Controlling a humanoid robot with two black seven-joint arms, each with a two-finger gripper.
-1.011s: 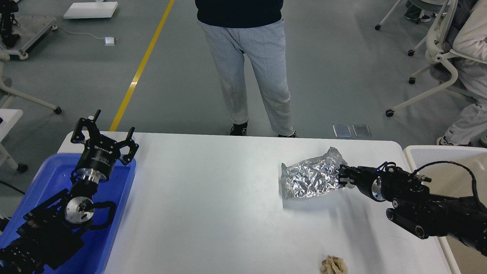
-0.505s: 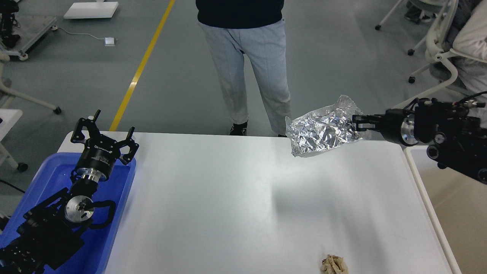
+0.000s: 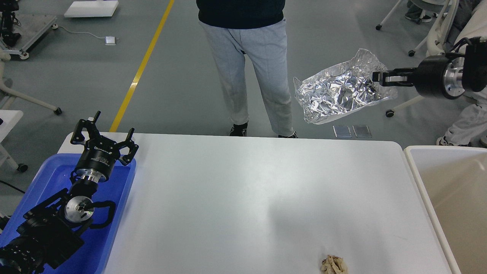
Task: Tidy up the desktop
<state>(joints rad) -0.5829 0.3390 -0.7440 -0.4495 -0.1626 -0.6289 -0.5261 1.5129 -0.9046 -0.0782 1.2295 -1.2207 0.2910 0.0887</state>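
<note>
The desktop (image 3: 236, 198) is a wide white tabletop with rounded corners. My right gripper (image 3: 378, 78) is shut on a crumpled sheet of silver foil (image 3: 338, 89) and holds it high in the air above the table's right part. A small crumpled beige paper wad (image 3: 334, 265) lies on the desktop near its front edge. My left gripper (image 3: 102, 133) is open and empty above the far end of the blue tray (image 3: 114, 224).
A beige bin with a white rim (image 3: 449, 190) stands at the table's right side. A person in grey trousers (image 3: 251, 64) stands just behind the table. Office chairs (image 3: 437, 49) are at the back right.
My right gripper lifted the foil off the desktop and carried it up and to the right, well above the table. The left arm has not moved.
</note>
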